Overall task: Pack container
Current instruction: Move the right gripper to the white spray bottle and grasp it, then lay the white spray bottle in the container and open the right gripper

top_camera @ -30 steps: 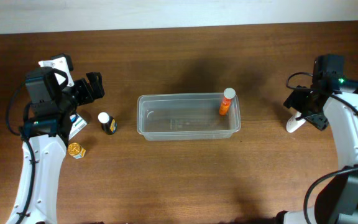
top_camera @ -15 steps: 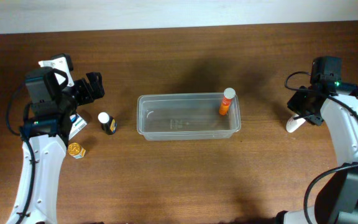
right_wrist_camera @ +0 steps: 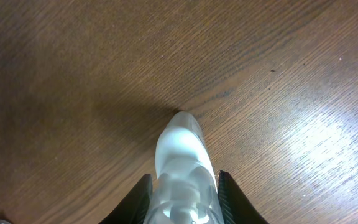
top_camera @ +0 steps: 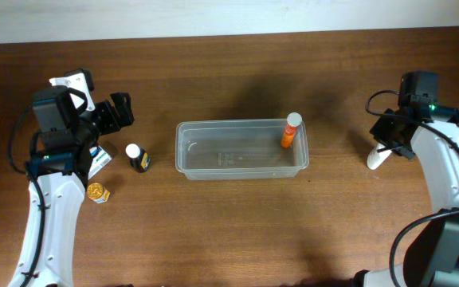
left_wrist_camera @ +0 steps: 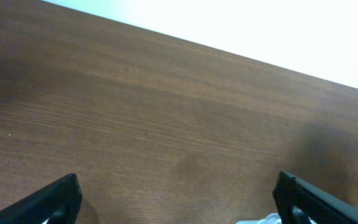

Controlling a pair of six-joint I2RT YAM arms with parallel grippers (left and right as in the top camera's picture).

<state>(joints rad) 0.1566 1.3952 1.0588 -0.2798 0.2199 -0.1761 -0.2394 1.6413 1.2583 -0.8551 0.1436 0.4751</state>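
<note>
The container [top_camera: 237, 125], a clear shallow tub, lies at the table's middle with an orange bottle with a white cap [top_camera: 290, 131] standing in its right end. At the far right lies a frosted white bottle [top_camera: 375, 159] [right_wrist_camera: 180, 158], and my right gripper [top_camera: 384, 149] [right_wrist_camera: 184, 182] is shut on it, one finger pressed on each side. My left gripper [top_camera: 119, 112] [left_wrist_camera: 179, 202] hovers wide open at the left over bare wood, holding nothing. A small dark bottle with a white cap [top_camera: 137, 158] stands just right of it.
A small box [top_camera: 99, 159] lies under the left arm, with a small gold item [top_camera: 96, 192] in front of it. The table's back edge meets a white wall [left_wrist_camera: 241, 25].
The right gripper's fingers have closed in on the white bottle, and the arm has shifted slightly. The left arm has not moved.
</note>
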